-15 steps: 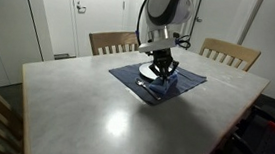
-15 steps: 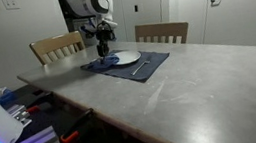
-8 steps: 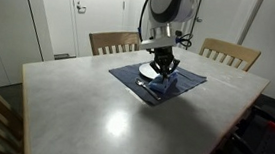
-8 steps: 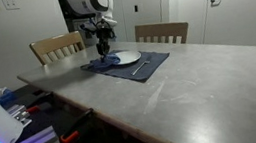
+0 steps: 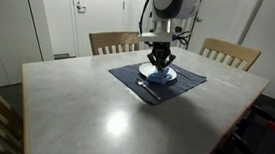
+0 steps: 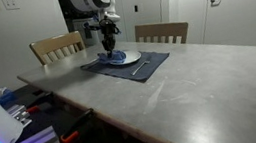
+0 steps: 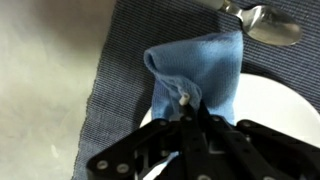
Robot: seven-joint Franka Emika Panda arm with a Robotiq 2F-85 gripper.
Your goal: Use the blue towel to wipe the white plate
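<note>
Blue cloth towel [image 7: 200, 75] hangs bunched from the black Robotiq gripper [image 7: 190, 108], whose jaws are drawn narrow and pinch its upper fold. Its loose end drapes at the edge of the round white plate [image 7: 275, 100], over the dark blue woven placemat [image 7: 120, 60], with a metal spoon [image 7: 265, 20] lying just beyond. In both exterior views the gripper [image 5: 159, 61] stands upright over the plate [image 5: 170, 78] near the far side of the grey table [image 5: 85, 103], with the towel [image 6: 112, 56] dangling down to the plate's surface [image 6: 128, 57]. I judge the wiping step to be in hand: the cloth is gripped and brought to the plate, but the plate is barely covered. The next move likely calls for pressing the cloth down and sweeping it across the plate's face without dragging the plate off the mat. Compared with a second ago, the gripper has lifted a little and shifted from the plate's edge towards its middle, carrying the towel with it.
</note>
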